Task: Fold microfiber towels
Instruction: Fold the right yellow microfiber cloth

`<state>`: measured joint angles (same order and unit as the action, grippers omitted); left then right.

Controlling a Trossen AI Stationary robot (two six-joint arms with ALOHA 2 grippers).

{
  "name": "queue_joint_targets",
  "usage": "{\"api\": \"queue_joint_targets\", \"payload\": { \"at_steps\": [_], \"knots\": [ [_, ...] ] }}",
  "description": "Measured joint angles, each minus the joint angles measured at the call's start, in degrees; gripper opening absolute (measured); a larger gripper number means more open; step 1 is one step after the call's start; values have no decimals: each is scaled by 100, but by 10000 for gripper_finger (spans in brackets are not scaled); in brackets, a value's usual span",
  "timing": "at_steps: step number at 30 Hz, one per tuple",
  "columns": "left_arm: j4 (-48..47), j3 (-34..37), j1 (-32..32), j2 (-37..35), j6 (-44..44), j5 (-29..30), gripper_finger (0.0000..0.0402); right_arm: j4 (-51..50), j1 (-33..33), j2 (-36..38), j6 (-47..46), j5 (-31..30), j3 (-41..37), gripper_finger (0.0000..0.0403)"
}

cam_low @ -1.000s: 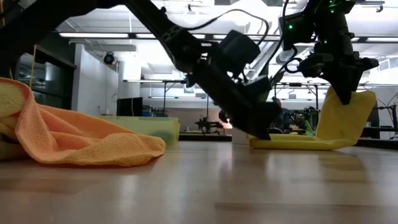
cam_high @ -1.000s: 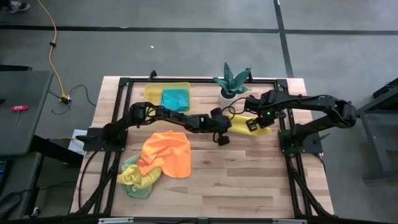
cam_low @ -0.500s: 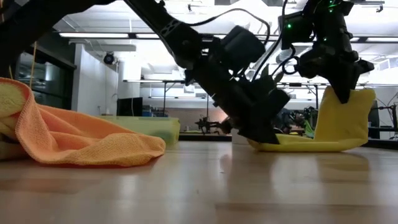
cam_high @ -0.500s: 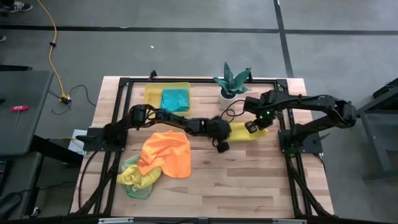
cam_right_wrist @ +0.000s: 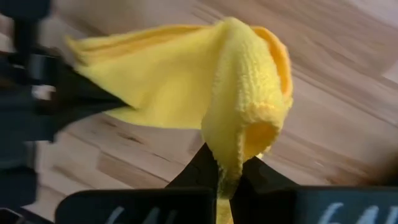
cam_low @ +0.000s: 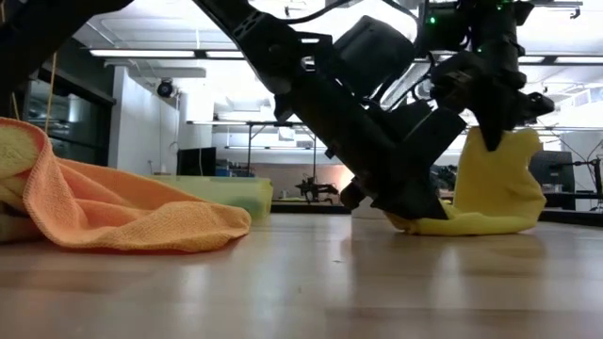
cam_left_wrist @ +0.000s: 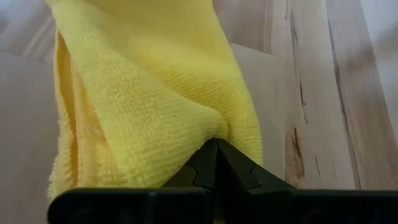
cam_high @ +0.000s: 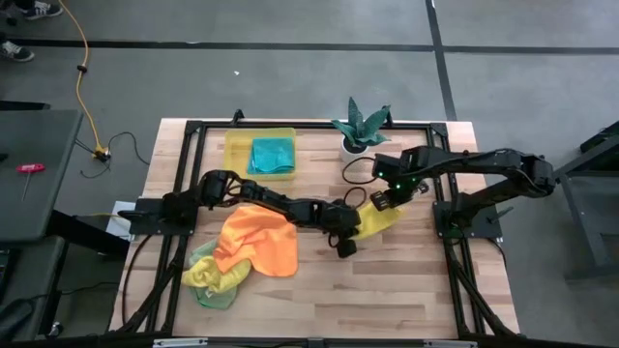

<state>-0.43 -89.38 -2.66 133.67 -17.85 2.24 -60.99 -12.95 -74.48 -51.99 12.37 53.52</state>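
Observation:
A yellow microfiber towel (cam_high: 379, 221) (cam_low: 495, 193) is stretched between both grippers right of the table's middle. Its lower part rests on the wood. My left gripper (cam_high: 354, 222) (cam_low: 403, 213) is shut on the towel's low end at the tabletop. My right gripper (cam_high: 381, 201) (cam_low: 490, 130) is shut on its raised top end. An orange towel (cam_high: 257, 241) lies crumpled over a light green one (cam_high: 215, 293) and a yellow one (cam_high: 198, 275) at the near left. A teal towel (cam_high: 272, 154) lies in the bin. My left gripper pinches the yellow towel's low end (cam_left_wrist: 208, 127) between its two fingers, coming in slanting downward from the table's left. The cloth there is bunched in folds and lies on the table. My right gripper pinches a folded-over edge (cam_right_wrist: 233, 140) at the towel's top from above, pointing steeply down. That end is lifted clear, and the cloth hangs slack below it down to the table (cam_low: 471, 224).
A translucent yellow bin (cam_high: 237, 145) stands at the far left of the table. A potted plant (cam_high: 360, 130) stands at the far edge just behind my right gripper. Bare wood (cam_high: 406, 290) lies toward the near right.
My left gripper has dragged the towel's low end toward the near edge and rolled its wrist. My right gripper has carried the raised end toward the table's left and tipped. The towel's flat part has bunched up and now stands shorter and more upright.

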Motion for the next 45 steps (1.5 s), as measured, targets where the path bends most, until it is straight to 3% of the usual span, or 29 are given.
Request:
{"api": "queue_joint_targets", "payload": {
  "at_steps": [5, 16, 26, 33, 40, 45],
  "knots": [
    [-25, 2, -126, -5, 343, 24, 0, 391, 200, -5, -333, -33, 0, 0],
    [-651, 31, -391, -370, 358, -179, 0, 255, 306, -13, -391, -335, 0, 0],
    [-1959, 41, -523, -1130, 800, 76, 0, 543, 311, -15, -259, -347, 0, 0],
    [-1838, 907, -489, -1413, 509, 232, 0, 1061, 374, -15, -266, -346, 1, 0],
    [-696, 2133, -184, -2048, -175, 600, 0, 1007, 374, -15, -201, -423, 0, 0],
    [-472, 2433, -101, -2388, -236, 898, 0, 944, 374, -15, -198, -454, 0, 0]
  ]
}}
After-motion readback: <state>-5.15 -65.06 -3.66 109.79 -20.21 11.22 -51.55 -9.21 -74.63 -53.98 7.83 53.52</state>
